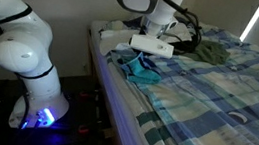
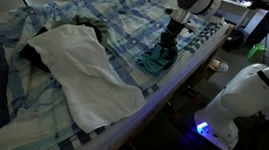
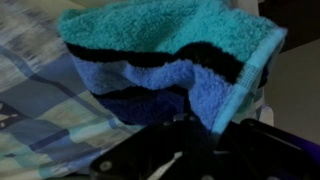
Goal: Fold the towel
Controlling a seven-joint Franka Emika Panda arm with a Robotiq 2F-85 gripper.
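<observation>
Teal terry with a black band and blue stripes fills most of the wrist view: the towel (image 3: 160, 50) is bunched up close to the camera, and its right-hand edge runs down toward the dark gripper (image 3: 195, 140). In both exterior views it lies as a small heap near the edge of the bed, on the blue checked bedspread (image 2: 130, 19), with the gripper right down at it. My reading is that a fold is under way, with one edge being gathered. The next move calls for carrying that edge across the rest of the cloth and laying it flat without dragging the heap off the side. The fingers are dark and blurred, but the jaws are clamped on the terry, and the towel's outline under the arm is hidden
</observation>
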